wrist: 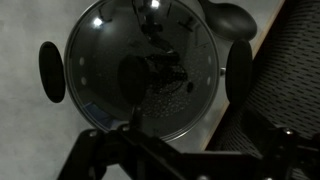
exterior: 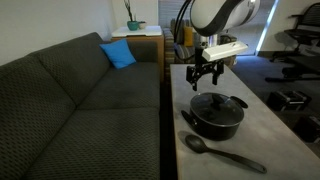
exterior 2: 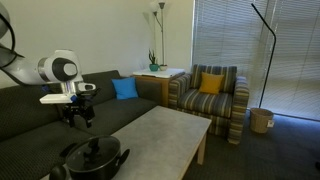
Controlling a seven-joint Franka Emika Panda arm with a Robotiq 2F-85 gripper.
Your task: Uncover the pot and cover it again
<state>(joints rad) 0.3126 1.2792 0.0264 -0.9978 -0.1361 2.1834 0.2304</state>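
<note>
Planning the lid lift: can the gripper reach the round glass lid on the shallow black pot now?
Probably yes: the open gripper hangs above the round glass lid, nothing between them.

Pot (exterior: 217,120) on bench (exterior: 270,130), lid (exterior: 217,102) on pot. Spoon (exterior: 225,153) flat on bench just beside pot, on camera side in an exterior view. Claw (exterior: 206,84) above lid, seemingly apart from it. Sofa (exterior: 80,100) alongside bench, cushion (exterior: 119,54) on its far end. Side table (exterior 2: 160,74) between sofa and armchair (exterior 2: 210,100), plant (exterior 2: 153,58) on it. Armchair beyond bench's far end, basket (exterior 2: 261,120) beside armchair.
</note>
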